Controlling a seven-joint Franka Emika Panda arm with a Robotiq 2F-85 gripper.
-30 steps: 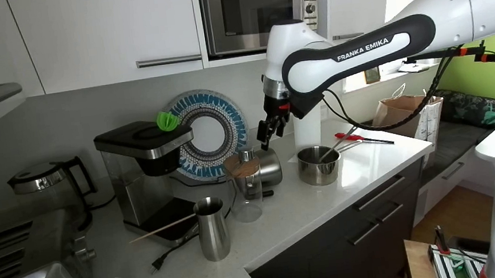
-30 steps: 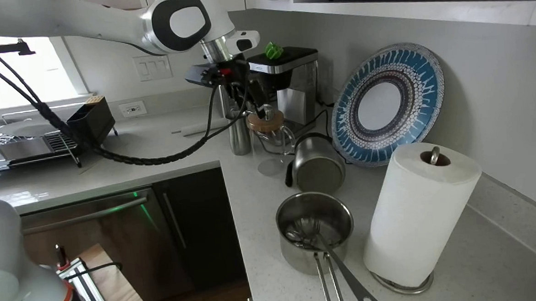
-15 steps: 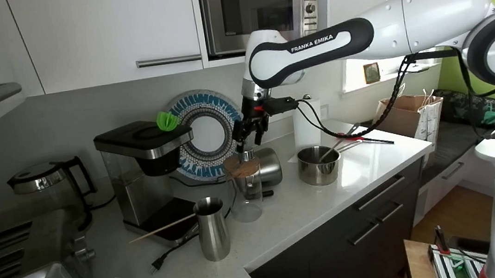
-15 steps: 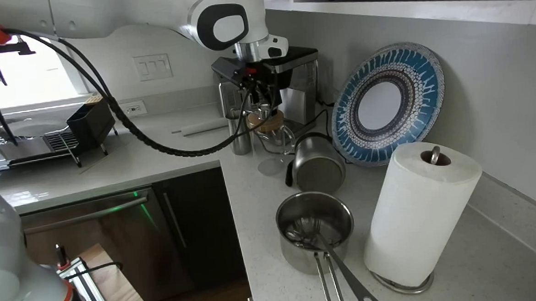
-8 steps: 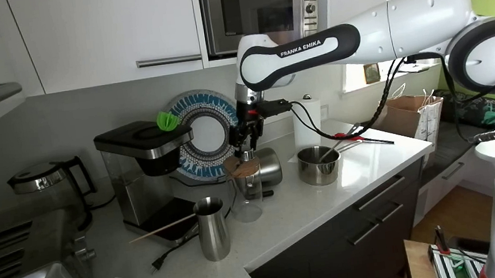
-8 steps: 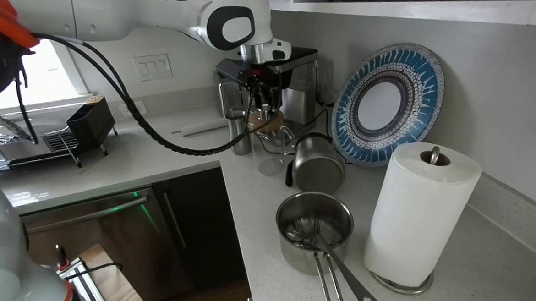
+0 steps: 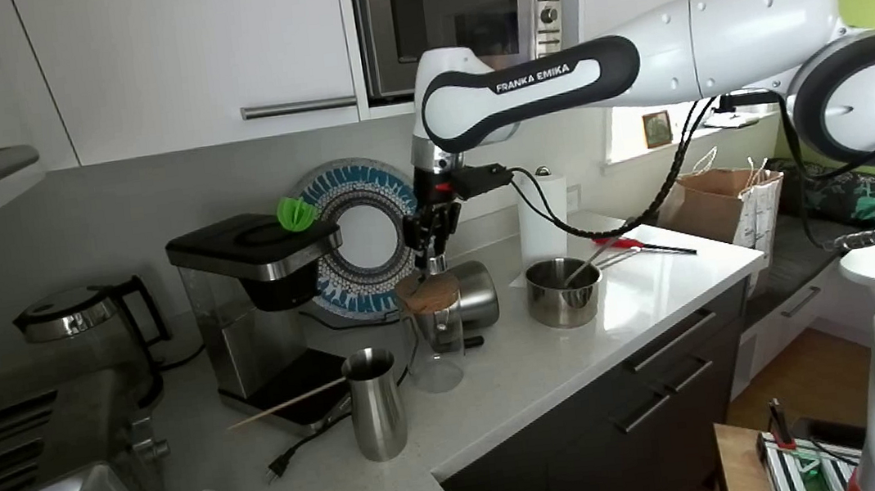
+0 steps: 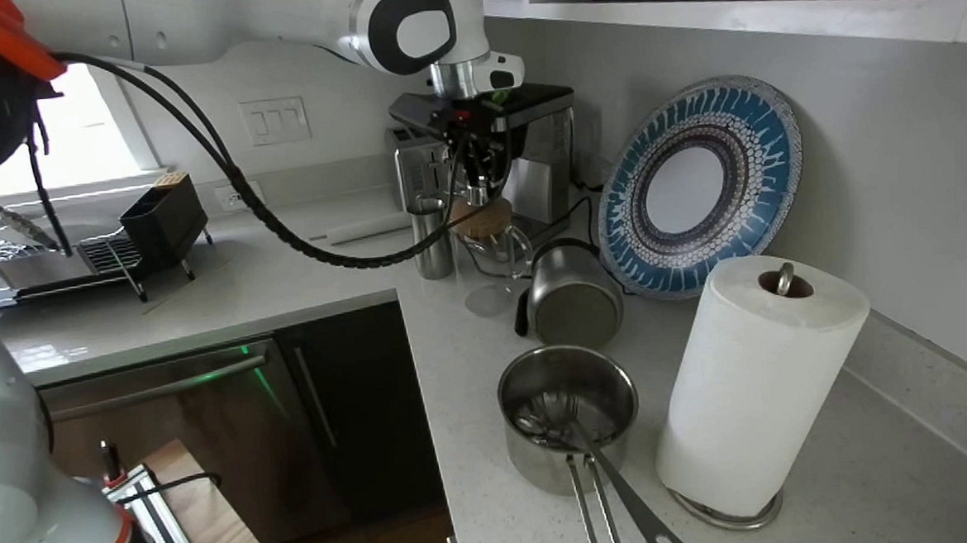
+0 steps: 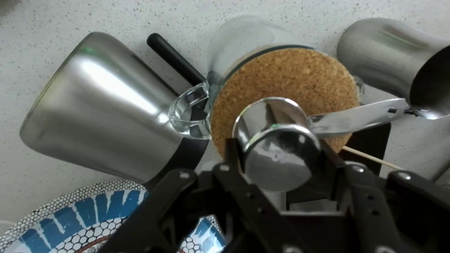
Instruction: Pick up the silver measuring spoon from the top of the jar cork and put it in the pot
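Pale worktop [image 8: 459, 360] and plain grey wall [image 8: 900, 159] back the scene, with the jar cork [image 9: 288, 75] as landmark. Just above it, the change: the jaws have drawn in and look clamped on the measuring spoon [image 9: 281, 151], pressing its round cup from both sides, and in both exterior views the spoon sits slightly higher than half a second ago. It seems to have just left the cork, though the gap itself is hard to make out. Its handle [image 9: 358, 116] reaches past the cork's edge toward the steel cup [image 9: 383, 58]. That probably means the grasp is made and the lift begun, with the carry undone. The pot [image 7: 564, 310] stands well apart from the cork, beyond the steel pitcher [image 9: 102, 109] lying beside it. More height would likely come next; the smooth cup could twist in the jaws.
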